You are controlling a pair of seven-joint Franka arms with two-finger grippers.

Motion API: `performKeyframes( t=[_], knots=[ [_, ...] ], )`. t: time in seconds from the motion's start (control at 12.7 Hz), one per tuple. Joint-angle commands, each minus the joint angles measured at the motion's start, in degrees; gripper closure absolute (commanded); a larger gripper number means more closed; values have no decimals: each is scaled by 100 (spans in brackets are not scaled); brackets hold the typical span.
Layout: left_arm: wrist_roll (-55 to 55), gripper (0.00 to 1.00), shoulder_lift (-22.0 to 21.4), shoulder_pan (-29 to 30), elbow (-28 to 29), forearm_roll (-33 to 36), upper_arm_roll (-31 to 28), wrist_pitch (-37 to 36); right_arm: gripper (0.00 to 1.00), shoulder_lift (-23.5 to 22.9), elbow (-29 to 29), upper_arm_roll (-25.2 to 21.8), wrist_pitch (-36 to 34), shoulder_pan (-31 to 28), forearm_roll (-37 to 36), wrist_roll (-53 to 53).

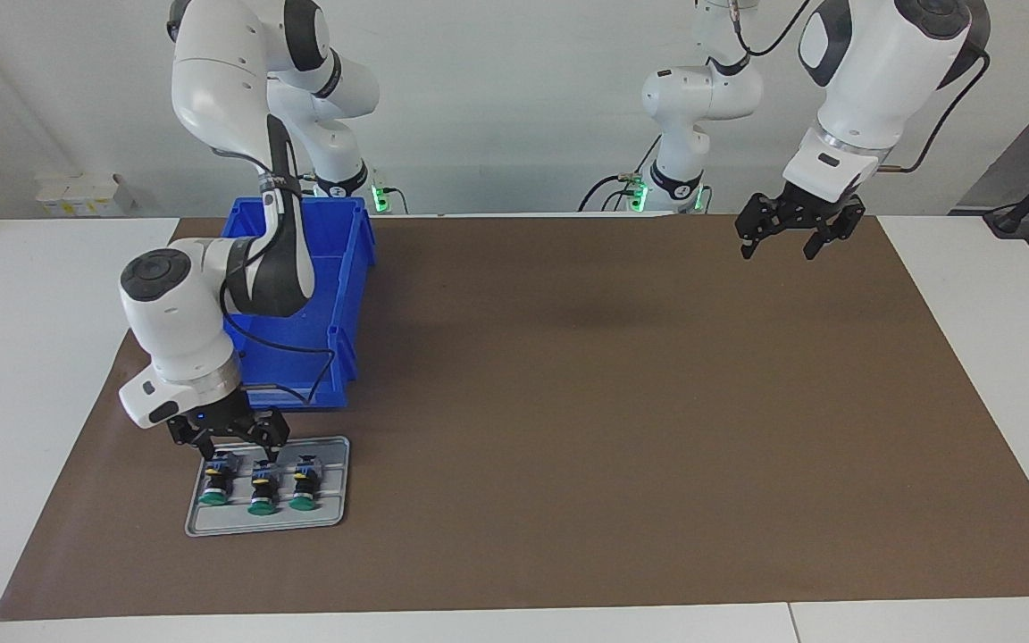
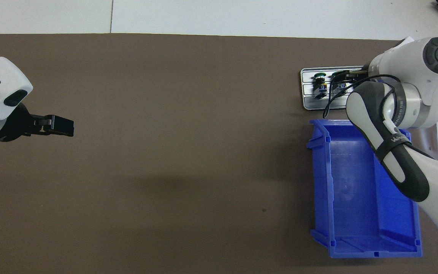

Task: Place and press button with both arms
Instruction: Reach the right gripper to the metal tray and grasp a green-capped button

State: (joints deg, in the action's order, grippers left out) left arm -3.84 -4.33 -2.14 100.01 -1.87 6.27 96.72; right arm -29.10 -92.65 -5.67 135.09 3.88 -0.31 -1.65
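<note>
Just below the right gripper (image 1: 229,444), whose jaws stood open, three buttons (image 1: 260,487) lay side by side on a grey tray (image 1: 336,500), presumably for easy picking. Well apart, the left gripper (image 1: 778,250) waited, jaws open too.

Three green-capped buttons (image 1: 263,487) lie side by side on a grey tray (image 1: 336,482), caps pointing away from the robots, just beside the blue bin (image 1: 345,268).

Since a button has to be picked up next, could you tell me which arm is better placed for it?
The right arm, probably. Its hand hangs open just over the grey tray holding three buttons. The left hand waits, open, over bare mat at the left arm's end of the table.
</note>
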Motion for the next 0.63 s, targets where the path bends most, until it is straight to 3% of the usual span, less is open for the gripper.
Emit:
performKeyframes(
  t=[0.0, 0.55],
  knots=[
    [-12, 0, -103, 29, 71, -68, -3, -4, 0, -61, -349, 40, 543, -1, 110, 155],
    [-12, 0, -103, 29, 71, -68, -3, -12, 1, -193, -456, 31, 694, -106, 110, 305]
  ],
)
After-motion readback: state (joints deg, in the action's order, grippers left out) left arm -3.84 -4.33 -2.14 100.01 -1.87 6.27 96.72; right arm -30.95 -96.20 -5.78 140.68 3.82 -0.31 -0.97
